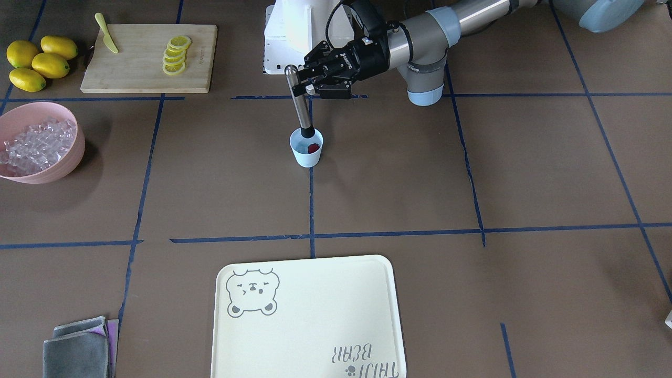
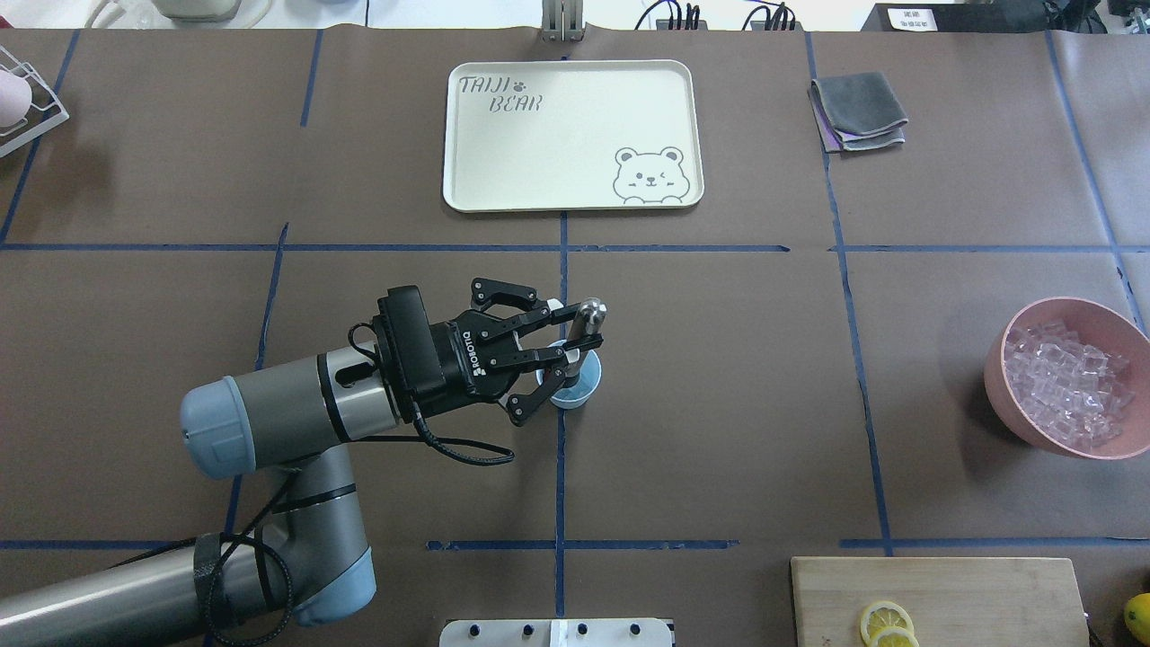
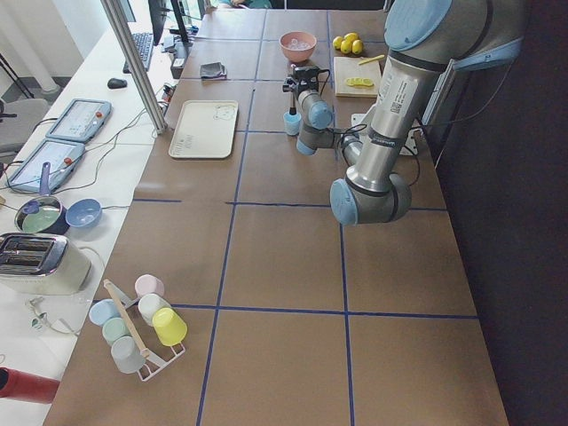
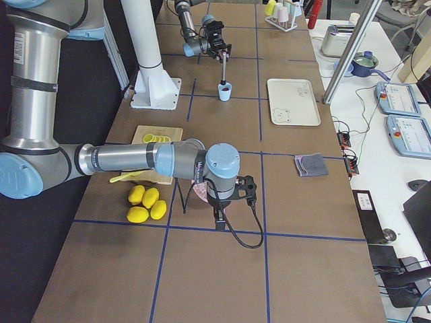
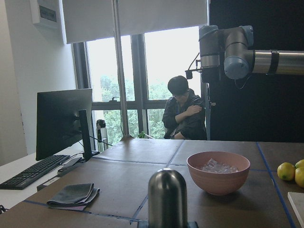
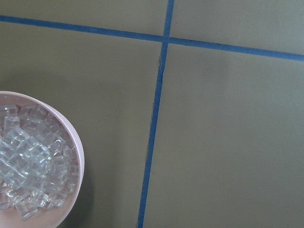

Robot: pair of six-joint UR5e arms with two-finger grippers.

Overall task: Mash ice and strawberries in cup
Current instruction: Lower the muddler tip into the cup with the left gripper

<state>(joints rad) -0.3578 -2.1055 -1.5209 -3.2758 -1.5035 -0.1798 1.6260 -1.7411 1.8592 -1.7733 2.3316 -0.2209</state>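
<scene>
The light blue cup (image 1: 306, 155) stands on the table's centre line; it also shows in the overhead view (image 2: 577, 393). A red strawberry (image 1: 313, 148) lies inside it. I cannot tell if ice is in the cup. My left gripper (image 1: 302, 84) is shut on a steel muddler (image 1: 300, 105), held upright with its black tip in the cup. Seen from overhead, the gripper (image 2: 566, 346) reaches in from the left. Ice (image 1: 37, 142) fills the pink bowl (image 2: 997, 359). My right gripper (image 4: 232, 202) hangs high over that bowl; it is open.
A cutting board (image 1: 136, 68) with lemon slices (image 1: 176, 55) and a yellow knife (image 1: 106, 40) lies beside whole lemons (image 1: 39, 63). A cream bear tray (image 1: 315, 294) and folded grey cloths (image 1: 79, 346) lie on the operators' side. A cup rack (image 3: 138, 328) stands far left.
</scene>
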